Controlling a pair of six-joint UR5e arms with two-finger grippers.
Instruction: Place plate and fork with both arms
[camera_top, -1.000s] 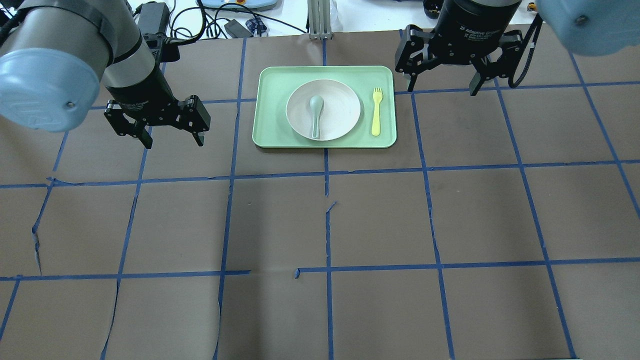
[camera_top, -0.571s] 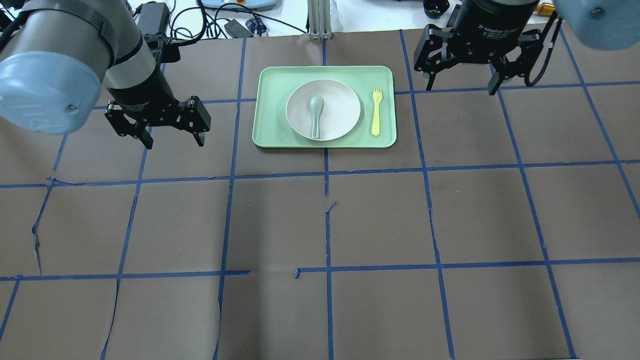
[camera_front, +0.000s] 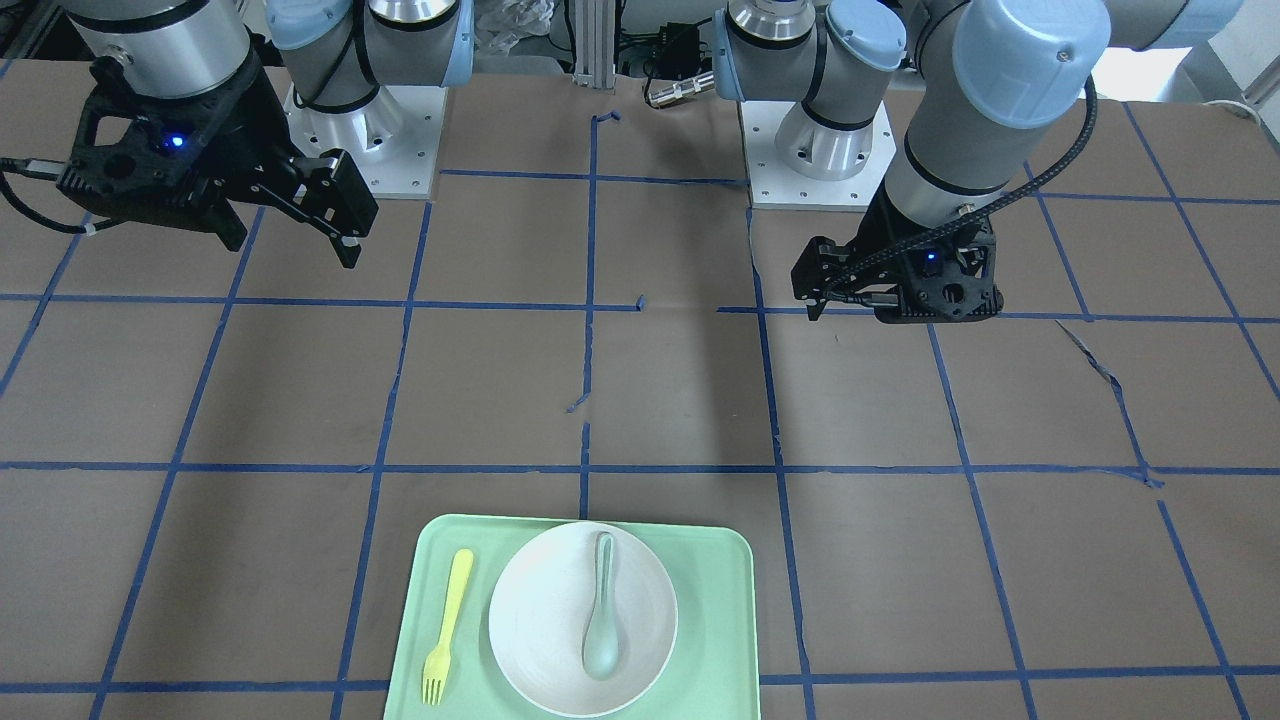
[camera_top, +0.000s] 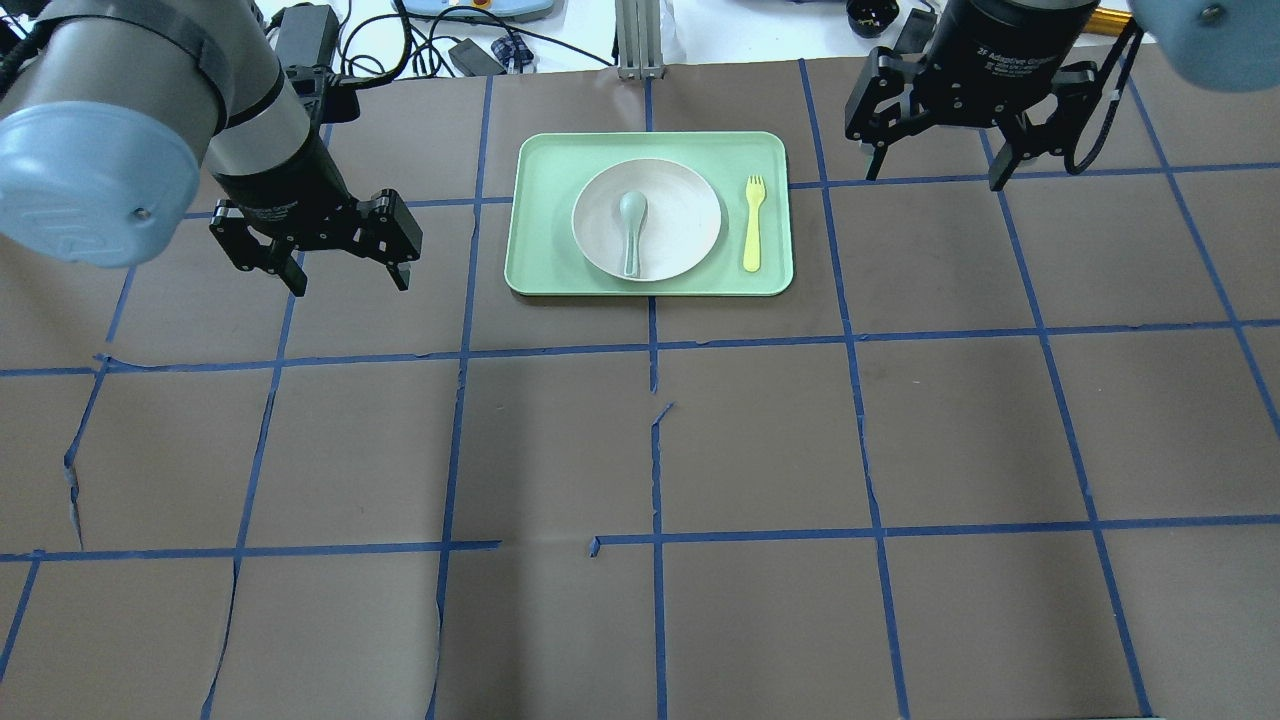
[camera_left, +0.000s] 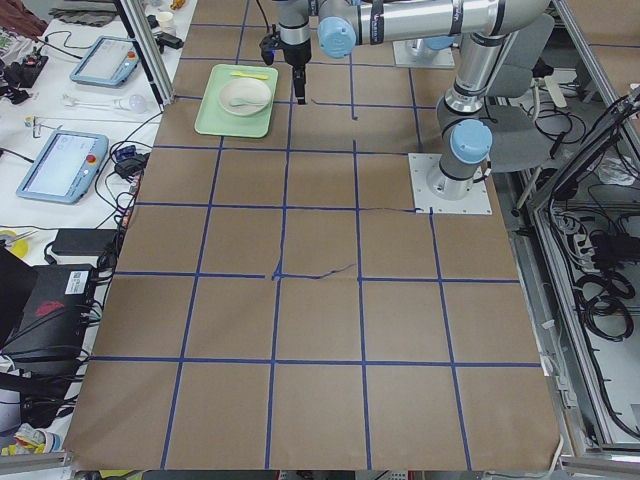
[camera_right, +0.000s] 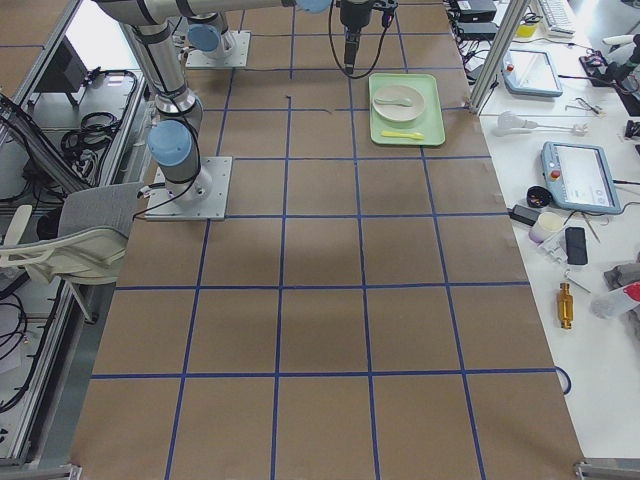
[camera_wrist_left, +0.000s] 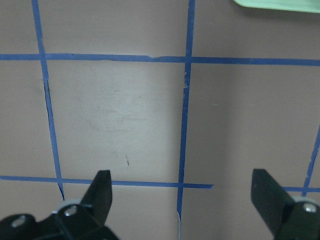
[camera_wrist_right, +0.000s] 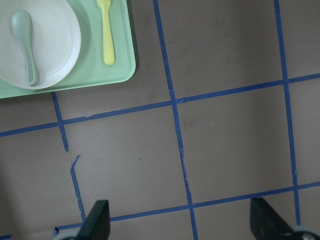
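Observation:
The off-white plate (camera_top: 665, 235) sits on the light-green tray (camera_top: 540, 210) with a grey-green spoon (camera_top: 632, 225) lying in it. The pale-yellow fork (camera_top: 752, 222) lies on the tray to the plate's right. Plate (camera_front: 540, 620), fork (camera_front: 446, 628) and tray also show in the front view and the right wrist view (camera_wrist_right: 47, 35). My left gripper (camera_top: 350, 285) is open and empty, left of the tray. My right gripper (camera_top: 935, 180) is open and empty, right of the tray's far corner.
The table is covered in brown paper with a blue tape grid (camera_top: 655, 340). Cables and devices (camera_top: 440, 40) lie beyond the far edge. The arm bases (camera_front: 830, 150) stand at the robot's side of the table.
My right gripper has moved to the right and away from the tray. The left arm, plate, fork and spoon have not moved.

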